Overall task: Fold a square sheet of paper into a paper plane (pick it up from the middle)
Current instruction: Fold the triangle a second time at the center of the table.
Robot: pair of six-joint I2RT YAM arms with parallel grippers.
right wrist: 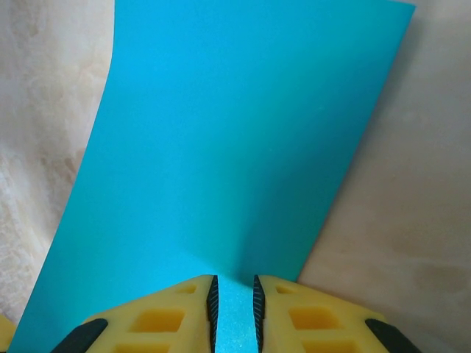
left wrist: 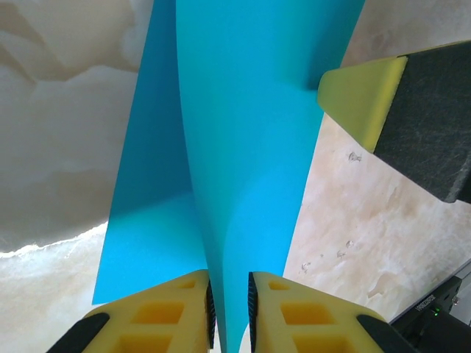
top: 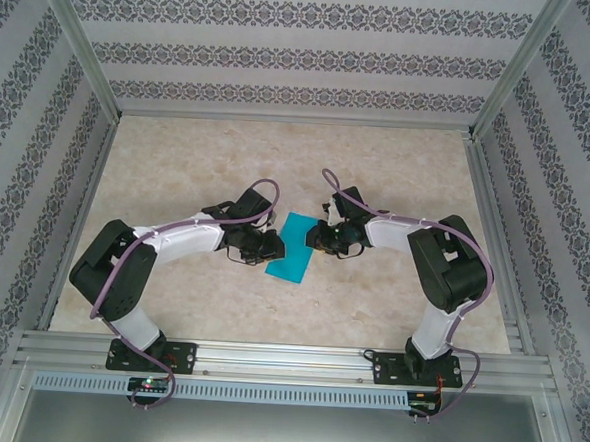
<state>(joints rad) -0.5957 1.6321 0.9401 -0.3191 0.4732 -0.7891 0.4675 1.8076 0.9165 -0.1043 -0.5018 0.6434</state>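
The left gripper [left wrist: 229,312] is pinching the left edge of the square sheet of paper [top: 294,249] and the right gripper [right wrist: 234,309] its right edge, both jaws nearly closed, the sheet's long axis running crosswise between them, equally near both.

A laboratory robot cell is indicated: aluminium framing [top: 287,356], patterned wall panels [top: 305,56], marble-patterned tabletop [top: 299,161].
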